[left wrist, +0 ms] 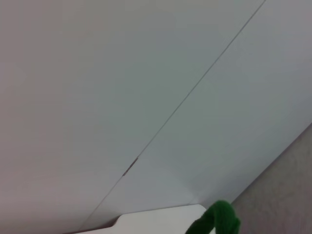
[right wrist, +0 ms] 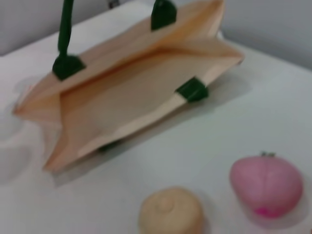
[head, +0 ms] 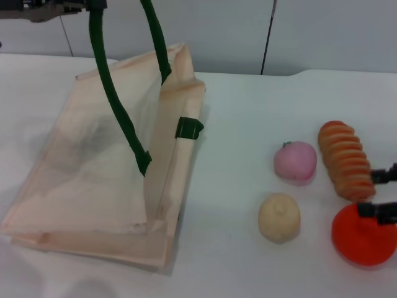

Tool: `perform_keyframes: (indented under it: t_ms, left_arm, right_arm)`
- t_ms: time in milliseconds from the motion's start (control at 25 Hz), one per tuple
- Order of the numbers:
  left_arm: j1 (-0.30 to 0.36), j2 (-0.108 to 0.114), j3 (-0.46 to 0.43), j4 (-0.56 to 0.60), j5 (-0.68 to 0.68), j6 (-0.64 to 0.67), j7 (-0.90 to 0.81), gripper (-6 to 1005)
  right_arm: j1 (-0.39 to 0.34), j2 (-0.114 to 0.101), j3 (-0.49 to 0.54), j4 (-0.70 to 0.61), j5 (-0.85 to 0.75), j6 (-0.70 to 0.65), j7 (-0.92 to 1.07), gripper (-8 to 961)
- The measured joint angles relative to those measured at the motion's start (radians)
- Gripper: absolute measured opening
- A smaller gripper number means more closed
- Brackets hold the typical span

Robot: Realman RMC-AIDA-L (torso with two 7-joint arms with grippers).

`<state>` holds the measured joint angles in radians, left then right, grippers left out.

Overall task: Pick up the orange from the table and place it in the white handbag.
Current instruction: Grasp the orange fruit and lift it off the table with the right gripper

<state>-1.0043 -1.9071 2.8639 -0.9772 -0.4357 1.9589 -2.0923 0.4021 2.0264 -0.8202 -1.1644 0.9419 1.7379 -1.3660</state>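
Observation:
The orange (head: 365, 236) lies on the white table (head: 248, 124) at the front right, next to the table's right side. My right gripper (head: 381, 193) is open just above it: one dark fingertip (head: 377, 211) is over the orange's top, the other over the end of the bread loaf. The white handbag (head: 93, 174) lies on the left with its mouth toward the middle; it also shows in the right wrist view (right wrist: 131, 97). One green handle (head: 118, 105) is pulled up to my left gripper (head: 56, 7) at the top left edge.
A ridged orange bread loaf (head: 345, 160) lies just behind the orange. A pink peach (head: 295, 161) and a pale beige round lump (head: 279, 217) lie between the orange and the bag. Both show in the right wrist view, the peach (right wrist: 265, 184) and the lump (right wrist: 170, 212).

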Motion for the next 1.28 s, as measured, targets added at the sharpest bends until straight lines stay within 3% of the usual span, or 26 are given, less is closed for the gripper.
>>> perform_keyframes:
  t_ms: [200, 1040, 1280]
  left_arm:
    - [0.000, 0.001, 0.000, 0.000, -0.001, 0.000, -0.003, 120]
    - [0.001, 0.002, 0.000, 0.000, -0.023, 0.000, -0.014, 119]
    - [0.001, 0.002, 0.000, 0.000, -0.023, 0.000, -0.014, 119]
  right_arm:
    - [0.001, 0.000, -0.059, 0.006, -0.025, -0.020, 0.019, 886]
    - [0.040, 0.001, -0.119, 0.069, -0.198, -0.087, 0.084, 880]
    - [0.046, 0.002, -0.127, 0.070, -0.228, -0.088, 0.086, 801]
